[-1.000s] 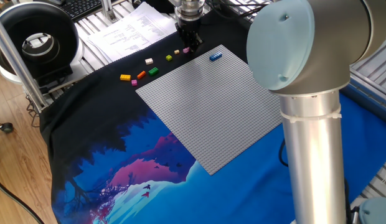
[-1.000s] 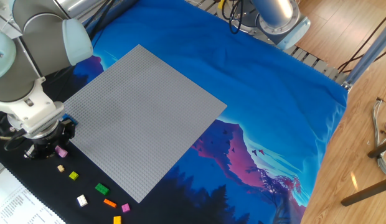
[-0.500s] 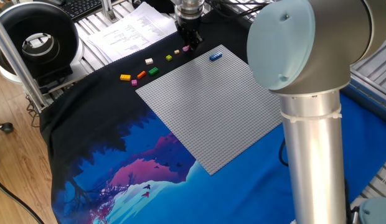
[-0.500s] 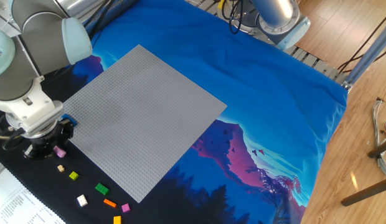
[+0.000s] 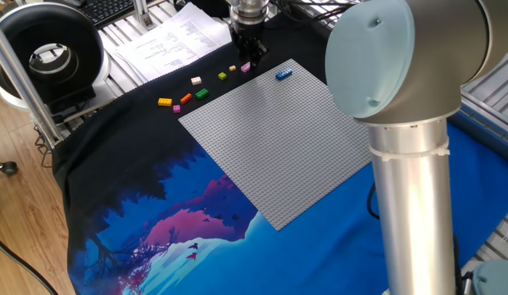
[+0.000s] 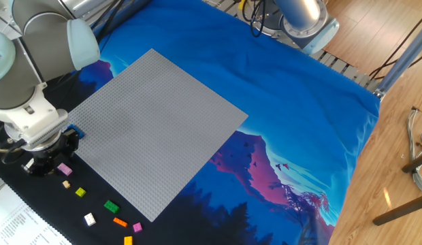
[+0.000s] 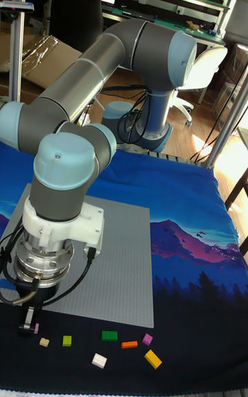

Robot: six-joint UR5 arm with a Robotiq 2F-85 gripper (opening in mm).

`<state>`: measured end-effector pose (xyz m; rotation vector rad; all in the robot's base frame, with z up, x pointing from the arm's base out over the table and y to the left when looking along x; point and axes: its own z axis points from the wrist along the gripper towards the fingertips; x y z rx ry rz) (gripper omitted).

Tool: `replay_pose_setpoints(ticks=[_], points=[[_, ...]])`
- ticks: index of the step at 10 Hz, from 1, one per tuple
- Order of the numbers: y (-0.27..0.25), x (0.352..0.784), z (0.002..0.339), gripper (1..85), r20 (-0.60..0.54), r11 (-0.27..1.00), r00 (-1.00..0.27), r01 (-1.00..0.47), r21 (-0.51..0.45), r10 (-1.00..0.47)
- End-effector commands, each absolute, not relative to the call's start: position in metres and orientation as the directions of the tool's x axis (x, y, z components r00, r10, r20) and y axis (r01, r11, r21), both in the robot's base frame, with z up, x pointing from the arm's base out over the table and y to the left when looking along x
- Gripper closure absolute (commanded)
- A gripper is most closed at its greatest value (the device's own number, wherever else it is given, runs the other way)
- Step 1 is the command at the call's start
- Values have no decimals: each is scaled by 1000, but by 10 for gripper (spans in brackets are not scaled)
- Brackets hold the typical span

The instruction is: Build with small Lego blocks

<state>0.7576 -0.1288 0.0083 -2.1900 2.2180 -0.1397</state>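
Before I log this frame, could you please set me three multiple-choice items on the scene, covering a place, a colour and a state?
1. Where is the blue brick?
A. on the grey baseplate, near a corner
B. on the printed papers
C. on the wooden floor

2. What colour is the brick nearest the gripper?
A. green
B. pink
C. yellow

3. How is the white brick?
A. stacked on another brick
B. pressed onto studs
C. lying alone on the cloth

Key: 1 A, it sits on the studs by the plate's corner; 2 B, the pink brick lies at the fingertips; 3 C, nothing touches it.
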Motion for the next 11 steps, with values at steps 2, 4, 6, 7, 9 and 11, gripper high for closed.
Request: replay_pose_setpoints(ticks=[2,4,6,7,9,11], points=[[-128,754,9,593,34,35,-37,-997,-66,-999],[-125,757,8,593,28,23,-25,-997,-69,-999],[-124,760,7,590,25,14,-16,-997,-76,-1000],[-123,759,7,587,22,16,-18,-997,-75,-1000],[-123,759,8,573,22,21,-22,-997,-73,-1000],[-123,759,7,573,22,22,-24,-997,-70,-999]])
